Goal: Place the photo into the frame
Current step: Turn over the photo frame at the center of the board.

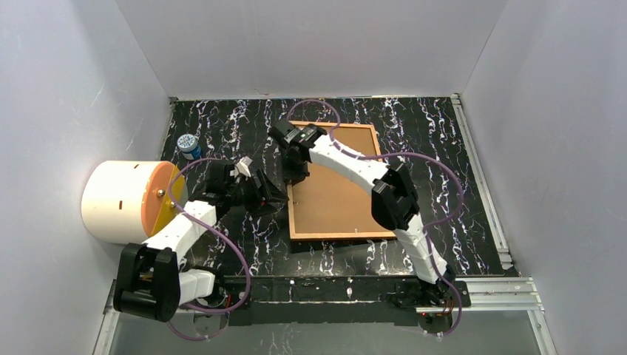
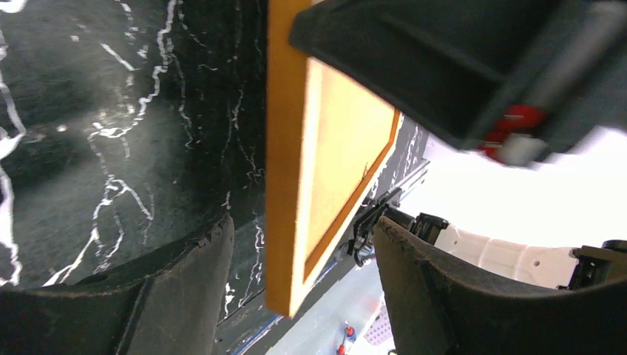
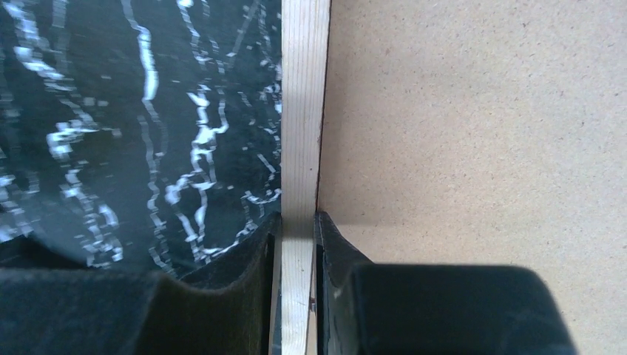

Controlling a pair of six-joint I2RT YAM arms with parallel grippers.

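Black left fingers (image 2: 185,296) wide open, hold nothing, either side of frame (image 2: 285,148) edge. Farther, our right fingers (image 3: 248,255) pinch frame's wood side tight. Frame is back-up, left side lifted off tabletop (image 1: 222,126), brown board (image 1: 333,192) in it. No photo that we can see. We guess: frame being opened; next, board must come out.

Drum (image 1: 122,201) and can (image 1: 189,145) block left; right of frame (image 1: 340,236) free.

Left arm reaches toward 2 o'clock, left gripper (image 1: 268,196) (image 2: 299,229) wide open. Right arm stretches toward 10 o'clock, elbow bent, right gripper (image 1: 294,166) (image 3: 297,222) pointing down, pinched on the frame (image 3: 303,111) rail.
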